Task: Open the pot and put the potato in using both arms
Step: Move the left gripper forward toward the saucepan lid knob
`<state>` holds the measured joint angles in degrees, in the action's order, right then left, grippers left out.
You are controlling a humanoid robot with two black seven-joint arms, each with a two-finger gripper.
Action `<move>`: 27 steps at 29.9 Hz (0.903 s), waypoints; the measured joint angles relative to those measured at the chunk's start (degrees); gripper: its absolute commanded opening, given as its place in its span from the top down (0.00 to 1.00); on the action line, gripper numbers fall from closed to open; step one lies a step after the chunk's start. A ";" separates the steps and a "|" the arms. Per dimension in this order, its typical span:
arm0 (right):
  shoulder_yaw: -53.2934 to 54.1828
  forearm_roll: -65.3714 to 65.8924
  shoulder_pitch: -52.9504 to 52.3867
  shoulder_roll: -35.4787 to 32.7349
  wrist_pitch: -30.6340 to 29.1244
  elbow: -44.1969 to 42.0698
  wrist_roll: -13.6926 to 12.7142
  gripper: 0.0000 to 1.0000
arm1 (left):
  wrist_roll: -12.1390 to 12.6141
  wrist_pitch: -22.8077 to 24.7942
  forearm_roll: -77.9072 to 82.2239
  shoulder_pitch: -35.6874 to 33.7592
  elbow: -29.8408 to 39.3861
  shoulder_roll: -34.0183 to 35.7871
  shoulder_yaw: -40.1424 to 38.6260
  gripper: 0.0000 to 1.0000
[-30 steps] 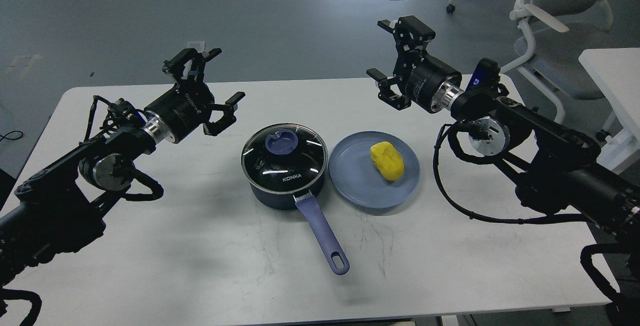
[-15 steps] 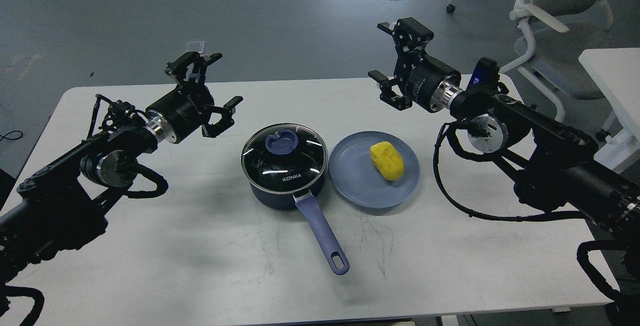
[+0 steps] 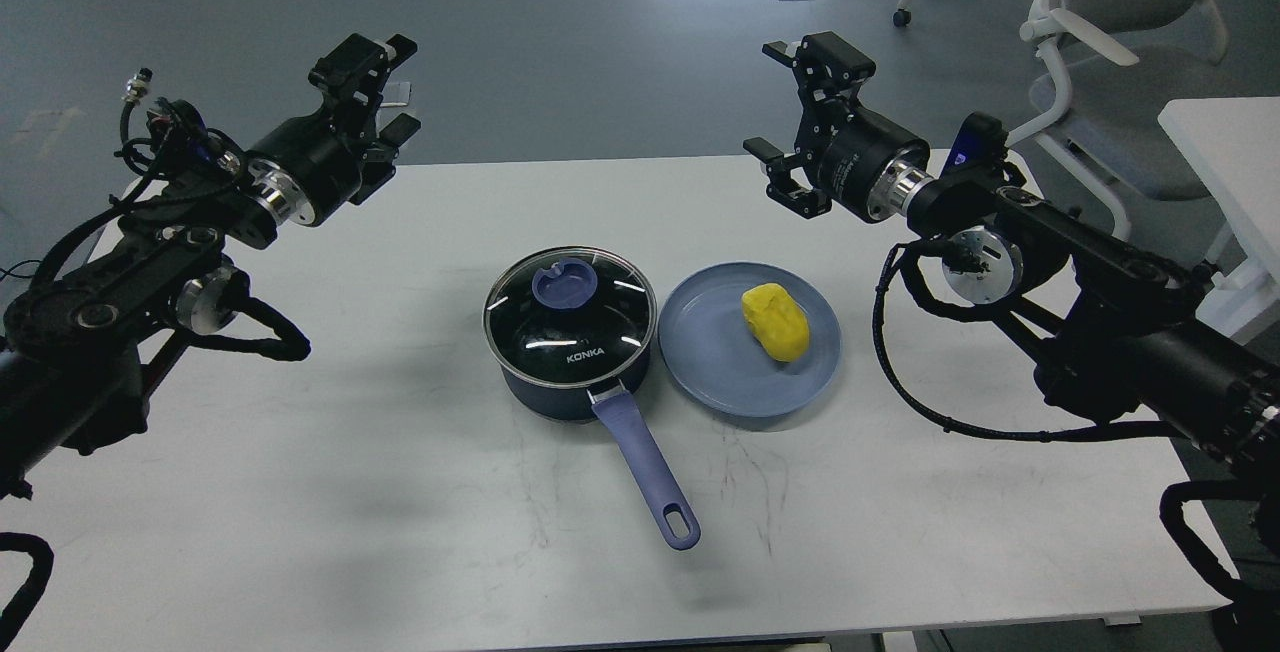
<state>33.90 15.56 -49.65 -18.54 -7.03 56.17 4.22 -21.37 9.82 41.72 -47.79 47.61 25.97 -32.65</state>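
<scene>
Yellow potato (image 3: 774, 322) (plated) below jaws

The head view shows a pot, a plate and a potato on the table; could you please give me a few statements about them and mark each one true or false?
1. The glass lid sits on the pot. True.
2. The potato lies inside the pot. False: it lies on the blue plate, right of the pot.
3. The pot's handle points toward the near edge of the table. True.
4. The right tool grips the potato. False: it is open in the air, holding nothing.
5. The left tool touches the lid's knob. False: it is well apart, up and to the left.
</scene>
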 measured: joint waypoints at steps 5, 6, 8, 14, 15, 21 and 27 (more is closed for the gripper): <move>0.25 0.00 0.00 -0.10 0.13 0.00 0.00 0.00 | -5.97 -6.09 18.11 -1.00 0.13 0.00 0.25 0.02; 0.28 0.00 0.00 -0.10 0.14 0.00 0.02 0.00 | -6.23 -7.50 21.07 -1.09 0.12 0.00 0.55 0.02; 0.40 0.00 0.00 -0.11 0.16 0.00 0.08 0.00 | -6.49 -8.97 25.05 -1.40 0.12 0.00 1.54 0.02; 0.62 0.00 0.00 -0.43 0.92 0.00 0.13 0.00 | -6.63 -10.17 27.99 -3.03 0.24 0.39 6.55 0.02; 0.66 0.00 0.00 -0.43 1.06 0.00 0.13 0.00 | -6.63 -10.99 28.37 -3.43 0.17 0.42 7.99 0.02; 0.72 0.00 0.00 -0.99 1.24 -0.01 0.13 0.00 | -6.63 -22.50 36.89 -5.20 0.07 1.47 17.11 0.02; 0.73 0.00 0.00 -1.48 1.30 -0.01 0.14 0.00 | -6.66 -31.39 47.18 -7.14 0.38 1.29 23.91 0.02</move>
<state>34.64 15.56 -49.65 -20.02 -5.73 56.16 4.35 -28.03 -21.57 88.90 -54.93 47.99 27.25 -8.74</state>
